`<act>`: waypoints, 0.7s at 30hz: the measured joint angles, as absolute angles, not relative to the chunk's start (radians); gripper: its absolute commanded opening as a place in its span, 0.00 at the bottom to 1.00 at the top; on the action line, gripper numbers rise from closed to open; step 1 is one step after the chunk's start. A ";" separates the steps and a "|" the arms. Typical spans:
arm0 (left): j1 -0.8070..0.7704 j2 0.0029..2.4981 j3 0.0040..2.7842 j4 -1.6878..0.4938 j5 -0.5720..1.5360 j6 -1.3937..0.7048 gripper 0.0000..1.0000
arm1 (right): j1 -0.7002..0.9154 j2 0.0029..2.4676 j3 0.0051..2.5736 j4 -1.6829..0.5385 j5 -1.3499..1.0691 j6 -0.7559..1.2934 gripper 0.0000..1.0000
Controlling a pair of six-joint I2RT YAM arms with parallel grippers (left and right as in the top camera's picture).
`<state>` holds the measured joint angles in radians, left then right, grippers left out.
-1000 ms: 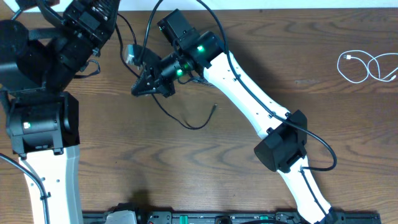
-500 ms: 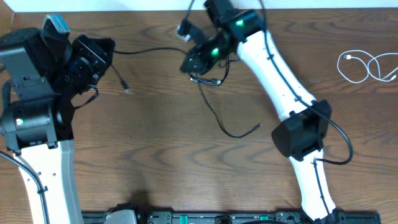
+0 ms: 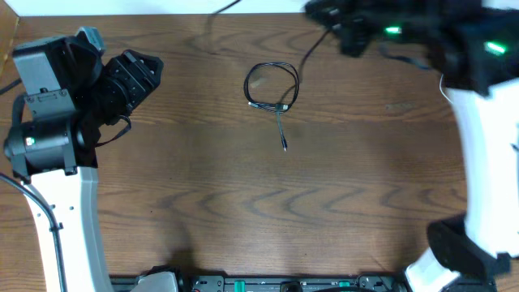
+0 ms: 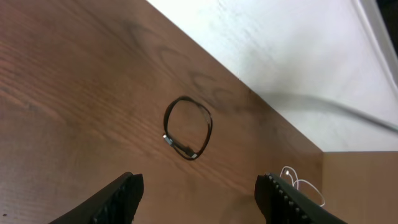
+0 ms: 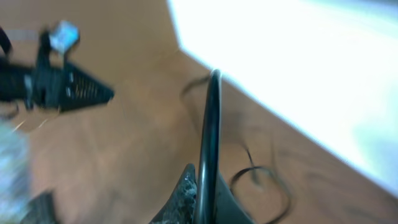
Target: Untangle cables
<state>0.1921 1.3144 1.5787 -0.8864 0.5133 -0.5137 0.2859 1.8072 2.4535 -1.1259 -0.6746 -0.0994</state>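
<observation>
A thin black cable (image 3: 272, 86) lies on the table coiled in one loop; it also shows in the left wrist view as the black cable (image 4: 187, 127). My left gripper (image 3: 154, 75) hovers left of it, open and empty, and its wrist view shows the left gripper (image 4: 199, 182) with wide jaws. My right gripper (image 3: 323, 18) is blurred at the far edge, shut on a second black cable (image 5: 208, 124) that runs up out of the right gripper (image 5: 205, 180). A white cable (image 4: 300, 184) lies far right.
The table's far edge (image 3: 162, 15) meets a white surface just behind both grippers. The right arm's white link (image 3: 486, 162) stands over the right side of the table. The left arm's base (image 3: 57, 211) fills the left side.
My left gripper opened and let go of the second black cable. The right arm swept right toward the far edge with a cable. The looped black cable now lies free on the table.
</observation>
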 measured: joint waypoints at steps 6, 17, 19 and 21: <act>0.192 1.333 1.579 -0.891 0.513 -0.496 0.63 | 0.104 1.682 2.457 -1.094 -0.583 -0.006 0.01; 0.192 1.334 1.579 -0.896 0.513 -0.489 0.63 | -0.272 1.695 2.457 -1.206 -0.355 0.161 0.01; 0.192 1.334 1.579 -0.899 0.513 -0.488 0.63 | -0.321 1.703 2.457 -1.227 -0.290 0.188 0.01; 0.187 1.334 1.579 -0.901 0.513 -0.488 0.63 | -0.360 1.708 2.457 -1.252 -0.226 0.210 0.01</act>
<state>0.1871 1.3342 1.5787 -0.9009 0.5129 -0.4885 -0.3599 1.7084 2.4569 -1.2518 -0.2260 0.2104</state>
